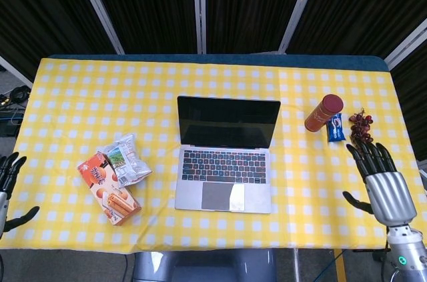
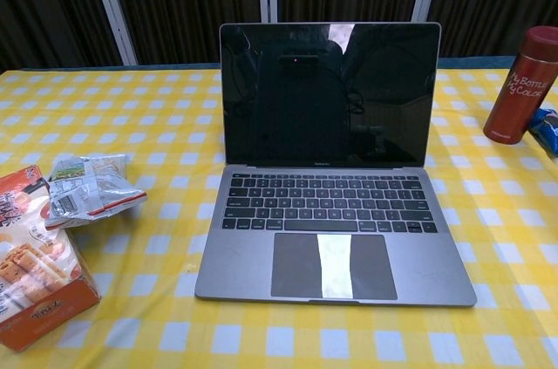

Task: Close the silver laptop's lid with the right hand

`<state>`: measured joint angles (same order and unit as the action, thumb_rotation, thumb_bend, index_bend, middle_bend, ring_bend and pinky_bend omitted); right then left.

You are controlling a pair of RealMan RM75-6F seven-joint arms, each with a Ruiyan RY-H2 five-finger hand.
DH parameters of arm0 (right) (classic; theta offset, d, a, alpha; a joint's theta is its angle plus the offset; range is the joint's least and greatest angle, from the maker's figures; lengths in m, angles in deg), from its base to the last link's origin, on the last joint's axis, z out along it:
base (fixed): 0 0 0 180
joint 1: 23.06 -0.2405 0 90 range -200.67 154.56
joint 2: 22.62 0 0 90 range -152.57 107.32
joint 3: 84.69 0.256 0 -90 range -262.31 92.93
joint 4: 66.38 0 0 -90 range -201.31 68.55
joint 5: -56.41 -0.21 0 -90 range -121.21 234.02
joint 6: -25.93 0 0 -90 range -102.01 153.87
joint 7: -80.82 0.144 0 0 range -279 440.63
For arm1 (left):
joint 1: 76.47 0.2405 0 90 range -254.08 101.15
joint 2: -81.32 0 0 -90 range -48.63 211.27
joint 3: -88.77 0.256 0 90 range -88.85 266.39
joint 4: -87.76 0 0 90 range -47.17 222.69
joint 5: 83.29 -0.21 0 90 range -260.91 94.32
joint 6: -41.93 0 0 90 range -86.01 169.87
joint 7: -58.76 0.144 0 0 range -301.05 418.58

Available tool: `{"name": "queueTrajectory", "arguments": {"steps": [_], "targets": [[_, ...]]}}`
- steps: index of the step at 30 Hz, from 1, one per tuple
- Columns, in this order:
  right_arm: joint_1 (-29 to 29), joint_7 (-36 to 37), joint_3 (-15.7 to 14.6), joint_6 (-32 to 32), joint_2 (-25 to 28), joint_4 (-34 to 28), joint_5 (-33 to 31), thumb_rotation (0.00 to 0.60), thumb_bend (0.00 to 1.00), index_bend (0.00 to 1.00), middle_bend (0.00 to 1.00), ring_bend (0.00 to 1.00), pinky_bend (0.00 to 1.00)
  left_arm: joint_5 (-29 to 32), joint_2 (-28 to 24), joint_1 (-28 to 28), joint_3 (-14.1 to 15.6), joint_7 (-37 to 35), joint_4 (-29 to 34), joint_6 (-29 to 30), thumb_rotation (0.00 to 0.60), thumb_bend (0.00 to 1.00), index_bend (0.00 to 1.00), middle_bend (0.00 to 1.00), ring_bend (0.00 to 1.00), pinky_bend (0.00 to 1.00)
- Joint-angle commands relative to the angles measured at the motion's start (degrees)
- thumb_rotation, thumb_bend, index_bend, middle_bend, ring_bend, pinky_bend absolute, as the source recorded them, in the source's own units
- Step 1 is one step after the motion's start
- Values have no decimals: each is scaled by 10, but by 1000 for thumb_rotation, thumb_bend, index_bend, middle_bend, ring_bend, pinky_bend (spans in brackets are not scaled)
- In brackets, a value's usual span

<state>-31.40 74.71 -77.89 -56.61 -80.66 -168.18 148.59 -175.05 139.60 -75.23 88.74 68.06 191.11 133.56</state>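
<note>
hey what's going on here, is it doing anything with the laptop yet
Not yet. The silver laptop sits open in the middle of the table, lid upright and screen dark, and nothing is touching it. The right hand is off to the right near the table's edge, fingers spread and empty, close to the grapes and well short of the laptop. The left hand hangs open at the far left edge, also holding nothing. Closing the lid hasn't started.
</note>
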Motion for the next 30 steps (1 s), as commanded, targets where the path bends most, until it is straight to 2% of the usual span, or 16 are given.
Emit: {"name": "queueTrajectory", "arguments": {"steps": [1,3,5,7,13,20,27,30], "targets": [[-82,47,49,94,23,8,-37,600,377,0,0,0,0,11,4,-6,-4,6,-1,-11,600,0,0,0,0,0],[-151,90,88,177,29,14,-74,600,500,0,0,0,0,27,10,-13,-9,14,-4,-26,600,0,0,0,0,0],[-191,111,106,232,33,20,-102,600,646,0,0,0,0,37,13,-17,-12,19,-5,-35,600,0,0,0,0,0],[-231,125,124,285,34,26,-134,600,739,0,0,0,0,47,16,-22,-15,23,-6,-43,600,0,0,0,0,0],[-317,152,151,397,17,51,-216,600,919,0,0,0,0,66,13,-29,-22,19,-4,-55,600,0,0,0,0,0],[-398,123,152,467,-34,95,-303,600,1000,0,0,0,0,85,11,-32,-25,10,-8,-65,600,0,0,0,0,0],[-462,56,119,491,-92,146,-406,600,1000,0,1,0,0,98,10,-35,-27,4,-13,-71,600,0,0,0,0,0],[-473,44,112,489,-102,153,-428,600,1000,12,28,0,0,101,9,-36,-28,2,-14,-73,600,0,0,0,0,0]]}}
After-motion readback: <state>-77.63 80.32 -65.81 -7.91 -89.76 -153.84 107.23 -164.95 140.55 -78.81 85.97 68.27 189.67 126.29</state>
